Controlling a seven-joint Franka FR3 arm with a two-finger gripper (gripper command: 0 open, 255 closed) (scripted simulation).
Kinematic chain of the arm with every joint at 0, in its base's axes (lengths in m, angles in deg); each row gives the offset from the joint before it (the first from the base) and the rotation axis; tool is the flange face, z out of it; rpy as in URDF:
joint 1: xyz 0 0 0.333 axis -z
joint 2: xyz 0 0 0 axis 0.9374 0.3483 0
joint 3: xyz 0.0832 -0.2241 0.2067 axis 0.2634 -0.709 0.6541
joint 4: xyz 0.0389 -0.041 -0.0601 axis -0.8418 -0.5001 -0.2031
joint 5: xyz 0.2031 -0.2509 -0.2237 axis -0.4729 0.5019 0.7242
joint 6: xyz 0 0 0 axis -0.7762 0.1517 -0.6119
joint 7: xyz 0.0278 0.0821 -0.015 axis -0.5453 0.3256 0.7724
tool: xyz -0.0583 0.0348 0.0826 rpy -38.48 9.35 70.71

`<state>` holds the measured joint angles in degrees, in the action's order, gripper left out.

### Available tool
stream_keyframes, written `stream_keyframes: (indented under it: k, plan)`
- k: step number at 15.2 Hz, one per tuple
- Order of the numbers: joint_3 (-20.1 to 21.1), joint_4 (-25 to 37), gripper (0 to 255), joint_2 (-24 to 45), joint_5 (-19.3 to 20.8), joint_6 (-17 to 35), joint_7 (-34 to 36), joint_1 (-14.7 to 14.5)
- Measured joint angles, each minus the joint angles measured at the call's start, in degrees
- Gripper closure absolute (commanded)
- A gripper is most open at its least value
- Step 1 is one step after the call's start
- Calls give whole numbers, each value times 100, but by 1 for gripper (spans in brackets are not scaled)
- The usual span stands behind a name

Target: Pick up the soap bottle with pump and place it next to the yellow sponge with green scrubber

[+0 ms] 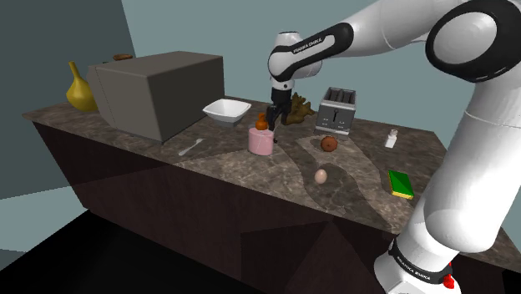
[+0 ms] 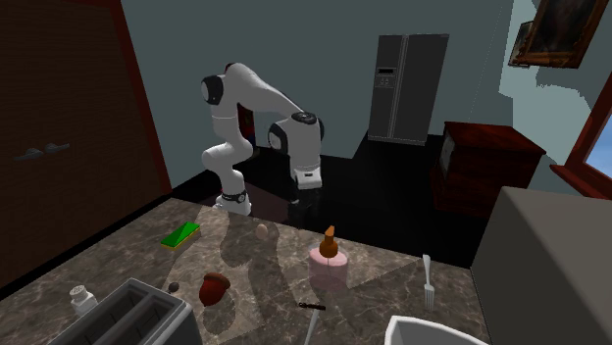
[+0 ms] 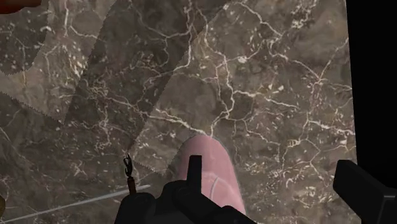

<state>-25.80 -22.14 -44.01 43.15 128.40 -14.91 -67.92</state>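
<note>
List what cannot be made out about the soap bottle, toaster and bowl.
Soap bottle: wrist view, pump hidden behind the gripper.
Toaster: second exterior view, lower part cut off by the bottom edge.
White bowl: second exterior view, mostly cut off by the bottom edge.

The counter (image 1: 250, 179) is brown white-veined marble, faintly glossy — the toaster (image 1: 336, 110) looks metallic, the soap bottle (image 1: 261, 140) smooth matt.
</note>
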Motion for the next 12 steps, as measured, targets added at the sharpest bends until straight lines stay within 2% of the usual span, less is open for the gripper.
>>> stream_keyframes:
  k: [6,12]
  plan:
    - [-49,1096,0,1216,-103,106,-191,145]
    - [-28,1044,0,1515,-150,455,-212,158]
